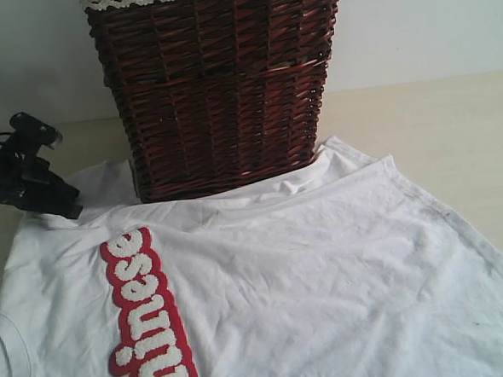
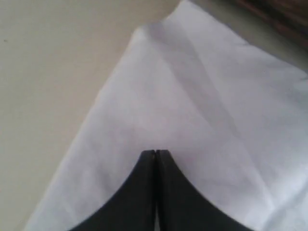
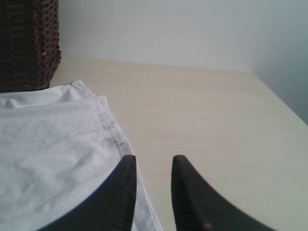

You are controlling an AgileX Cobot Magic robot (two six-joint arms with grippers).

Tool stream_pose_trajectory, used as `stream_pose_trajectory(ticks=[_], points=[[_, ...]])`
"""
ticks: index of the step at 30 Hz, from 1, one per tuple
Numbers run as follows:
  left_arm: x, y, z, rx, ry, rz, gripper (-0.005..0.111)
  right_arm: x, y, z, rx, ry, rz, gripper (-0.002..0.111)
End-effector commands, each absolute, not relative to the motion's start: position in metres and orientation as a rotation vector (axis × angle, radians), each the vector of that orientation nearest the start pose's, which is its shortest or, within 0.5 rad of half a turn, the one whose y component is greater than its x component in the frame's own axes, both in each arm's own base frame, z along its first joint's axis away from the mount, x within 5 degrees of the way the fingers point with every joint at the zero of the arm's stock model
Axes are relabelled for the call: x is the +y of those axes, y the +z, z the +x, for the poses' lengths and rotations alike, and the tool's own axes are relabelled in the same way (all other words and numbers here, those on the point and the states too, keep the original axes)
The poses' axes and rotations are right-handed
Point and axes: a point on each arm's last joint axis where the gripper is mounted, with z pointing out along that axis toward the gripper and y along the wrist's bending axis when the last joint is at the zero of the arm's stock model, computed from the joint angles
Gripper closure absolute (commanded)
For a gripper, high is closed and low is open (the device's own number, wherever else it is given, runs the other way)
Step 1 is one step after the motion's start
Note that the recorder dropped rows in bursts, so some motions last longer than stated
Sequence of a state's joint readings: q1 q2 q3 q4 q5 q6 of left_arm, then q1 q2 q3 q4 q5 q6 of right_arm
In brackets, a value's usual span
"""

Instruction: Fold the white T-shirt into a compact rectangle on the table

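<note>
The white T-shirt (image 1: pixel 308 279) lies spread over the table (image 1: pixel 436 126), with its red band of fuzzy white letters (image 1: pixel 148 314) at the lower left and the ribbed neck (image 1: pixel 14 357) at the left edge. My left gripper (image 1: pixel 69 210) is down at the shirt's far left sleeve. In the left wrist view its tips (image 2: pixel 156 153) are closed together against the white cloth (image 2: pixel 207 106), pinching it. My right gripper (image 3: pixel 153 161) is open, its fingers empty in the air, well above the table. It is out of the exterior view.
A dark wicker basket (image 1: pixel 220 88) with cream lace trim stands at the back, its base on the shirt's far edge. It also shows in the right wrist view as the basket (image 3: pixel 26 43). Bare table (image 3: pixel 202 110) runs to the wall beyond the right gripper.
</note>
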State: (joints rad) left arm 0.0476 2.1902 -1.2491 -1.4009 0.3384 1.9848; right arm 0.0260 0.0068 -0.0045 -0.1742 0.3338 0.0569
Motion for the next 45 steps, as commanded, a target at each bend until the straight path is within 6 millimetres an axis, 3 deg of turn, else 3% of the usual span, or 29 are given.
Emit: stream_pose_trajectory(ticks=[1,4,7,10,13,17,22,29,35,45], points=[[-0.007,0.095,0.448,2.246,-0.046,0.771,0.106,-0.004,0.184,0.054,1.805,-0.120,-0.085,0.081],[-0.005,0.110,0.459,2.205,-0.011,0.742,0.106,-0.004,0.184,0.054,1.805,-0.120,-0.085,0.081],[-0.002,0.140,0.461,2.183,-0.046,0.579,0.106,-0.004,0.184,0.054,1.805,-0.120,-0.085,0.081],[0.003,0.177,0.447,2.170,-0.245,0.407,0.106,-0.004,0.184,0.054,1.805,-0.120,-0.085,0.081],[-0.004,0.200,0.417,2.165,-0.608,0.513,0.106,-0.004,0.184,0.054,1.805,-0.120,-0.085,0.081],[-0.034,0.183,0.377,2.198,-0.988,0.700,0.107,-0.004,0.184,0.054,1.805,-0.120,-0.085,0.081],[-0.079,0.144,0.349,2.261,-1.070,0.862,0.107,-0.004,0.184,0.054,1.805,-0.120,-0.085,0.081],[-0.134,0.107,0.310,2.346,-1.137,1.275,0.107,-0.004,0.184,0.054,1.805,-0.120,-0.085,0.081],[-0.140,0.090,0.281,2.474,-1.135,1.451,0.107,-0.004,0.184,0.054,1.805,-0.120,-0.085,0.081],[-0.125,0.071,0.240,2.591,-1.173,1.564,0.107,-0.004,0.184,0.054,1.805,-0.120,-0.085,0.081]])
